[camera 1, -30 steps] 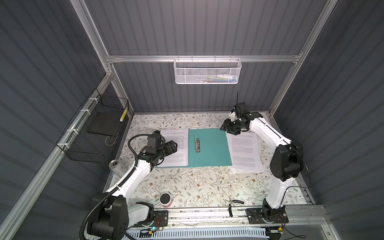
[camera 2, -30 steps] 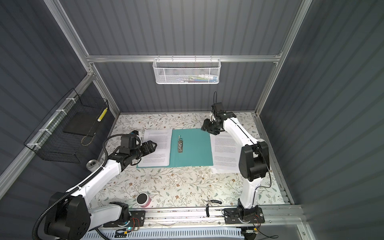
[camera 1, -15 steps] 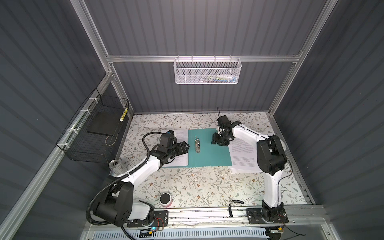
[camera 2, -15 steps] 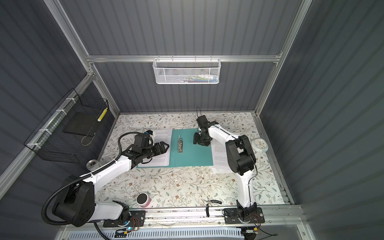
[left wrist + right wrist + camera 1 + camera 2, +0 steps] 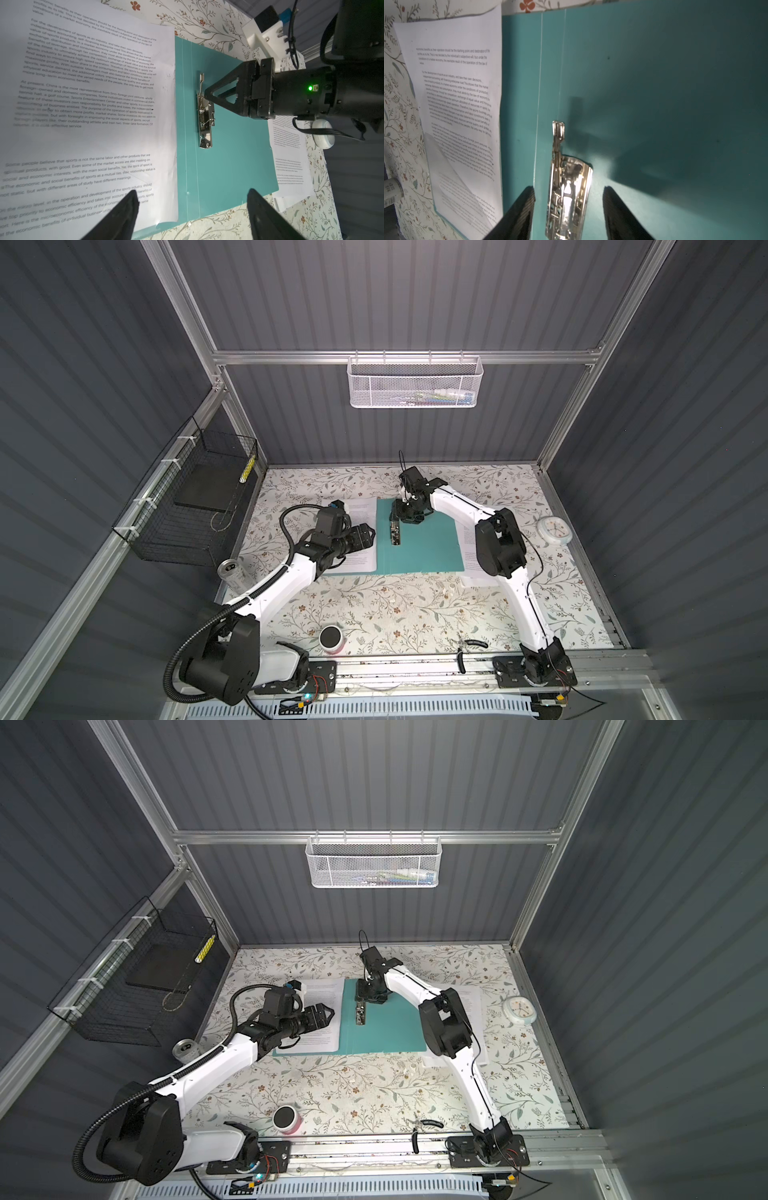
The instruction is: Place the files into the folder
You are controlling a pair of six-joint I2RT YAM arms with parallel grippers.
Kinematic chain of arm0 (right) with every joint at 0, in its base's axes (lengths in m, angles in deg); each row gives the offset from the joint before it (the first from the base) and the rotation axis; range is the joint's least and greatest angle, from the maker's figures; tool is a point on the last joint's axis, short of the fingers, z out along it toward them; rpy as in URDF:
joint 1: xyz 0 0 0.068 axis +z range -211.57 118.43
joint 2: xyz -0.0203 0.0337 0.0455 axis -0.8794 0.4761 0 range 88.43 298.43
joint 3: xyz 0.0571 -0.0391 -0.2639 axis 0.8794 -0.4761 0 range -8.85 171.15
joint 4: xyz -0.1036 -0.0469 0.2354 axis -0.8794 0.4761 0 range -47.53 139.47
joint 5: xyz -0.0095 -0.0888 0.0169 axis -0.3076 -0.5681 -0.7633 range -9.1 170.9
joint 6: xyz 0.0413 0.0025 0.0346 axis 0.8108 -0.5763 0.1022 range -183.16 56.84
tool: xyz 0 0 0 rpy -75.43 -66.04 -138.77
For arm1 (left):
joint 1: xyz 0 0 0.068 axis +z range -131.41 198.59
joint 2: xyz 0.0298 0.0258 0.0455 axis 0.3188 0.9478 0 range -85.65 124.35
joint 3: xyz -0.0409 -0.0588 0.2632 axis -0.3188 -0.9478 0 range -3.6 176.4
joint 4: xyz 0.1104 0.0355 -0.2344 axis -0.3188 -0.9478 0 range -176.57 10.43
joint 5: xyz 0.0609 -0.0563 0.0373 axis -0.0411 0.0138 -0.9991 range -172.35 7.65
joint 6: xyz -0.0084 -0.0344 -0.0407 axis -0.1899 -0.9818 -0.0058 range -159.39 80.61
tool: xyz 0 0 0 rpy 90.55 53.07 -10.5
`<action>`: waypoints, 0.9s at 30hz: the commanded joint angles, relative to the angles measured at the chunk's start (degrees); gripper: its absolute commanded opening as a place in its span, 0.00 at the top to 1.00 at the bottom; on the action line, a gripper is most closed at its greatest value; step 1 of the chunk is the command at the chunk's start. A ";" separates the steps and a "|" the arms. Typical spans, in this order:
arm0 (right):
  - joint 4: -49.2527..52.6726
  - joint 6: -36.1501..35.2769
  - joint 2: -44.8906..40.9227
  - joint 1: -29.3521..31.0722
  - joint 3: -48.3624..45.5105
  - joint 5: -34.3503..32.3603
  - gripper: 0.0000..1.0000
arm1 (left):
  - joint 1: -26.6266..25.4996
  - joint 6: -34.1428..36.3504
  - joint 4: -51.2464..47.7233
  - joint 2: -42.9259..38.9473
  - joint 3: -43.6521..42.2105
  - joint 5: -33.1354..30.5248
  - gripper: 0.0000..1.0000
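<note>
At the table's near edge, just beyond the arms' mounting rail [image 5: 415,668], a pink-sided cup [image 5: 332,641] with a dark top stands alone on the flowered tablecloth [image 5: 395,605], and a silver can [image 5: 232,572] stands at the left border. Farther in, the teal folder [image 5: 428,547] lies open and flat at mid-table. The left gripper [image 5: 193,192] hangs over its left half, tips near the spine, fingers spread wide with nothing between them. One printed sheet [image 5: 83,93] covers that left half. The right half is bare apart from the metal clip [image 5: 204,120] fixed beside the spine. The right gripper [image 5: 568,189], extended in from the right, points down at that clip with its fingers parted on either side of it and a gap showing on each side; it clamps nothing. Some loose sheets [image 5: 469,558] lie just beside the folder's right edge, partly hidden by the right arm, with a white clock [image 5: 552,529] farther right. Beyond, a black wire basket [image 5: 195,506] hangs on the left wall and a white mesh basket [image 5: 413,383] on the back rail.
</note>
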 commanded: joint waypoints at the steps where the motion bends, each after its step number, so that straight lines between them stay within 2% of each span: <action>1: 2.36 1.02 1.06 1.14 2.79 1.92 0.45 | 0.24 1.50 -2.09 -1.15 0.89 -0.50 0.17; 22: 0.93 6.30 -0.21 5.84 -0.91 3.22 0.46 | 0.25 2.05 -2.51 -2.34 -0.76 -1.29 0.18; 27: -0.80 7.75 -3.45 6.60 -5.82 3.61 0.46 | 0.24 2.44 -2.46 -1.60 -0.39 -1.11 0.18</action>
